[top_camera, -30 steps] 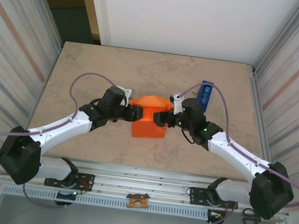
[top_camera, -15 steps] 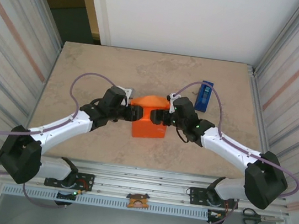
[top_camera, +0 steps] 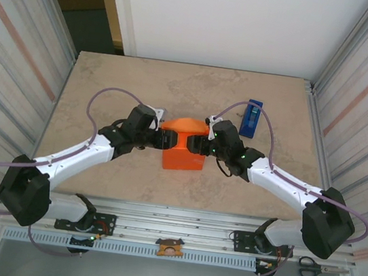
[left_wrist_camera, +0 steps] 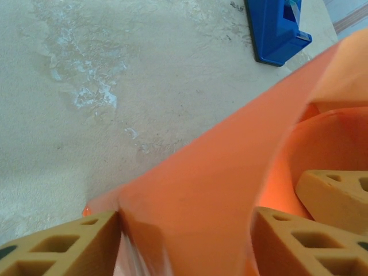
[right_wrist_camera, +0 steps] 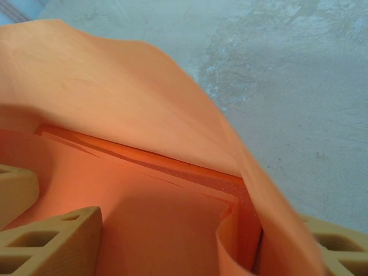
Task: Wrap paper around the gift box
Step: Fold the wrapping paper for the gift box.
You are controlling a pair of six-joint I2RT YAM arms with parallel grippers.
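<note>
Left gripper [left_wrist_camera: 181,233] jaws apart, paper [left_wrist_camera: 218,172] flap bulging between them. Right gripper [right_wrist_camera: 195,233] jaws apart, astride box [right_wrist_camera: 172,167] corner under paper. Clamped or not: can't tell. Paper looks thin and floppy, likely springs back; pinch flap close against rigid box edge.

Between the tan fingers [left_wrist_camera: 63,244] of the left gripper [left_wrist_camera: 184,221] the paper [left_wrist_camera: 201,190] is light orange, the box [right_wrist_camera: 172,164] under it deeper red-orange. Beyond that gripper the tape dispenser [left_wrist_camera: 276,29] is blue, the table [left_wrist_camera: 86,86] beige with whitish mottling.

The paper [right_wrist_camera: 132,98] arches over the gift box [right_wrist_camera: 172,165] — claw fingers [right_wrist_camera: 52,241] beneath.
</note>
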